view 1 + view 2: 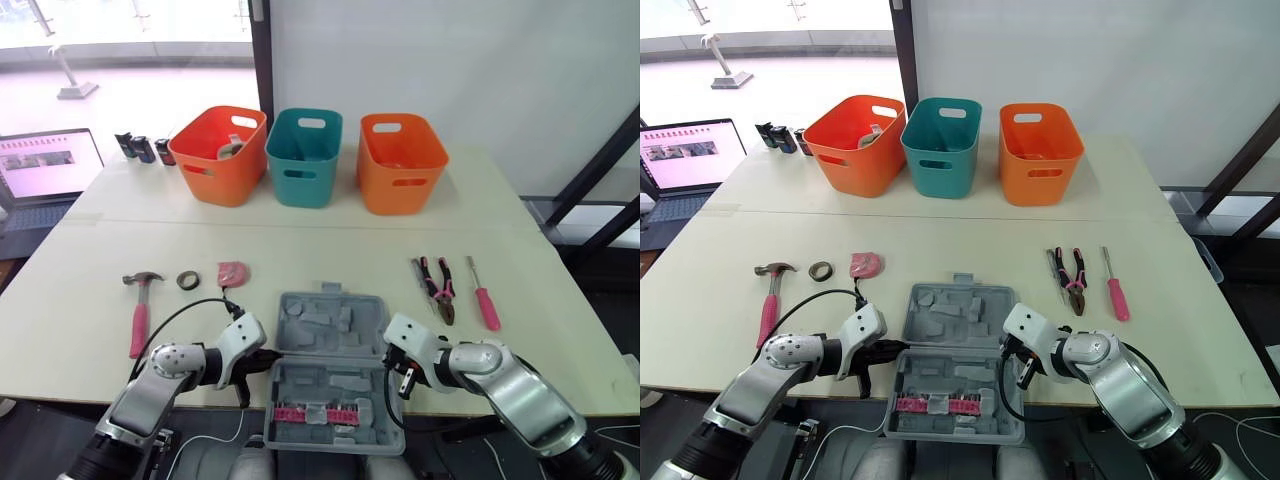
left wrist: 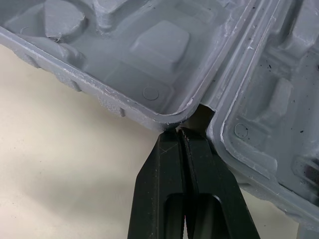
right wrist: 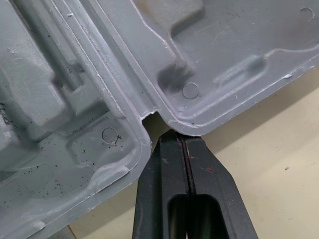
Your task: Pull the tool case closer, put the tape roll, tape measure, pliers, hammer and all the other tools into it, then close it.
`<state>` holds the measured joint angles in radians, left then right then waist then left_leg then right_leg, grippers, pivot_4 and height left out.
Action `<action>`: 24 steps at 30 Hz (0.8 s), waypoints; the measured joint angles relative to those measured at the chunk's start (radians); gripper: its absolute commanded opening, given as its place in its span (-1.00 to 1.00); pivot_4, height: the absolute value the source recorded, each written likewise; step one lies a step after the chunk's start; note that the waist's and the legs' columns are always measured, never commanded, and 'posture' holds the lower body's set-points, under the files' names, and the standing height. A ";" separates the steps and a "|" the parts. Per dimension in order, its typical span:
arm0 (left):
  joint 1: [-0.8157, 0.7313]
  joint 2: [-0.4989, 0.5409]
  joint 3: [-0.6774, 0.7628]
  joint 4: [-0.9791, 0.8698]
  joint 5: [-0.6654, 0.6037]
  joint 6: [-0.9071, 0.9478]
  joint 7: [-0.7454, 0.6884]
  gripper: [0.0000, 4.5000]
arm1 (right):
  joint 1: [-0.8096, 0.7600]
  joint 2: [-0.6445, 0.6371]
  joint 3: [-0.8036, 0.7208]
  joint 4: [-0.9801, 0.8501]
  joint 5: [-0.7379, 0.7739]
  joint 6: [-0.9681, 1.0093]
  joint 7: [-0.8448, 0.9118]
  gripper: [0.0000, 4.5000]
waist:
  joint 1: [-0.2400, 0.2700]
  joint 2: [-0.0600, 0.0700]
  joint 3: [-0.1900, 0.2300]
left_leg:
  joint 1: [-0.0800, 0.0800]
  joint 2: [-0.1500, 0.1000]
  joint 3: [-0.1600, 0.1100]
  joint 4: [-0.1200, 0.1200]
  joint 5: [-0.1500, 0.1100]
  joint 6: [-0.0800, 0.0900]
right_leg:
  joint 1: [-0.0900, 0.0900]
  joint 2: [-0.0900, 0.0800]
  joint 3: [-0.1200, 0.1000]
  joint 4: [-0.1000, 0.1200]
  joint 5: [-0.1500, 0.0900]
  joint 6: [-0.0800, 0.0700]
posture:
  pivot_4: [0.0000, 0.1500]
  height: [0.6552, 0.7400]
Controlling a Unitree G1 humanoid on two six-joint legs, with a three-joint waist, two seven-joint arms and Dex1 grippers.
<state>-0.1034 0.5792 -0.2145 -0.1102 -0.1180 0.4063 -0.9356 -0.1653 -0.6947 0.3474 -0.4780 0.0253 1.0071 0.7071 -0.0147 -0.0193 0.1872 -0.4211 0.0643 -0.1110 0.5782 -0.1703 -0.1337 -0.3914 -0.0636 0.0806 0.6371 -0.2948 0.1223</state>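
Observation:
The grey tool case (image 1: 320, 325) lies open at the front middle of the table, its lower half past the table edge, with a pink bit strip (image 1: 315, 413) inside. My left gripper (image 2: 178, 133) is shut, its tips pressed into the notch at the case's left hinge. My right gripper (image 3: 184, 139) is shut too, tips at the right hinge notch. Left of the case lie the pink-handled hammer (image 1: 140, 300), the tape roll (image 1: 187, 280) and the pink tape measure (image 1: 232, 272). To the right lie the pliers (image 1: 437, 285) and a pink screwdriver (image 1: 484, 298).
Three bins stand at the back: orange (image 1: 220, 155), teal (image 1: 305, 157), orange (image 1: 402, 160). A laptop (image 1: 45, 165) sits at the far left, with small dark cans (image 1: 145, 148) beside it. Bare tabletop separates the tools from the bins.

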 measured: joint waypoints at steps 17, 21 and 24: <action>0.056 0.129 0.104 0.012 -0.046 -0.033 -0.011 -0.96 | 0.099 -0.088 -0.119 0.034 0.027 -0.119 0.006 -1.00 | -0.004 -0.001 0.000 | -0.002 0.000 0.000 -0.001 0.000 0.000 | -0.002 0.000 0.000 0.000 0.000 0.000 | 1.00 1.00; 0.158 0.240 0.270 0.030 -0.108 -0.047 -0.062 -0.96 | 0.234 -0.121 -0.348 0.079 0.092 -0.255 0.045 -1.00 | -0.004 -0.001 0.000 | -0.006 0.001 0.000 -0.002 0.000 0.001 | -0.006 0.000 0.000 0.000 0.000 0.000 | 1.00 1.00; 0.254 0.314 0.484 0.084 -0.206 -0.073 -0.151 -1.00 | 0.342 -0.122 -0.617 0.147 0.167 -0.457 0.115 -0.77 | -0.004 -0.001 0.001 | -0.005 0.001 0.000 -0.002 -0.001 0.002 | -0.006 0.001 0.000 0.001 -0.001 0.001 | 1.00 1.00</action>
<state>0.1505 0.8936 0.2693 -0.0264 -0.3237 0.3334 -1.0870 0.1772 -0.8164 -0.2695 -0.3313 0.1927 0.5498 0.8220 -0.0188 -0.0201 0.1881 -0.4260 0.0650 -0.1108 0.5761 -0.1716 -0.1313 -0.3972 -0.0631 0.0802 0.6378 -0.2954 0.1230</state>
